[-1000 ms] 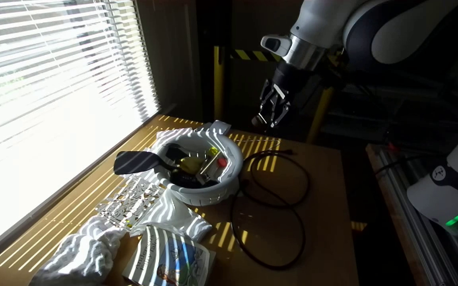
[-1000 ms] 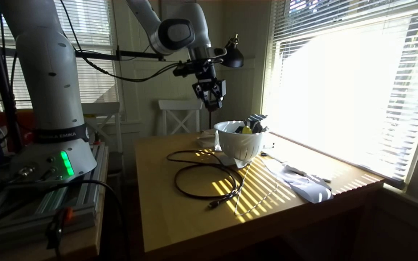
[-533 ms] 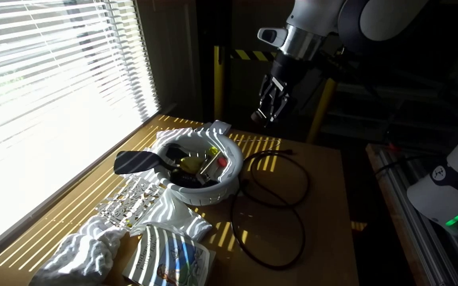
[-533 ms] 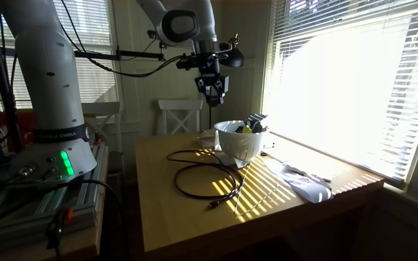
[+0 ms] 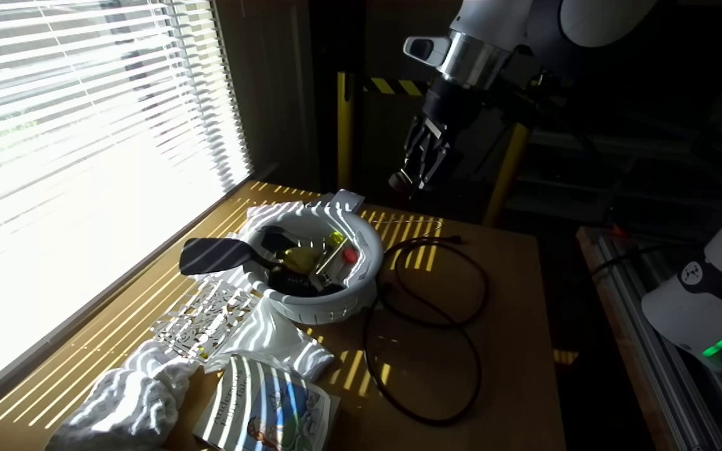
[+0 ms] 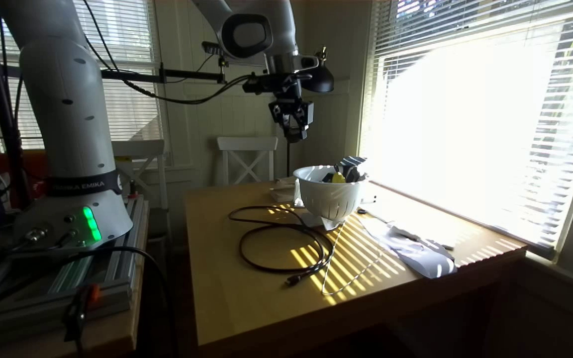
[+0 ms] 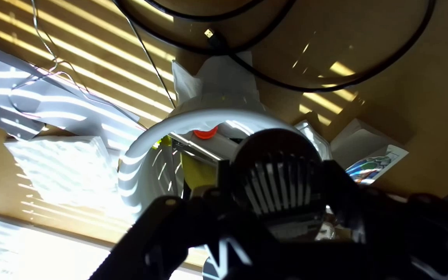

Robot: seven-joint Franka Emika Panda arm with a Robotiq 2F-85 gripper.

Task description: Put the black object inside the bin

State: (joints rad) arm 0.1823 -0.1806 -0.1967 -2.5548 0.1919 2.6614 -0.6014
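The black object is round, dark and glossy, with reflected stripes on its face in the wrist view (image 7: 276,146). My gripper (image 7: 276,175) is shut on it, one finger on each side. In an exterior view the black object (image 5: 400,181) hangs at the fingertips of the gripper (image 5: 414,178), above table height. The bin is the white round tub (image 5: 320,311) on the table, also seen in an exterior view (image 6: 329,199). There the gripper (image 6: 295,130) is above it and to its left. In the wrist view the object covers part of the bin's rim (image 7: 212,115).
The bin holds a black spatula (image 5: 217,255) jutting over its rim, a yellow item (image 5: 301,259) and a red cap (image 5: 350,256). A black cable (image 5: 477,376) loops beside it. A book (image 5: 273,407), a white cloth (image 5: 129,401) and plastic bags (image 5: 273,341) lie around it.
The arm has risen a little with the black object held. In the exterior views the gripper has shifted slightly toward the bin's side. The bin and table items have not moved.
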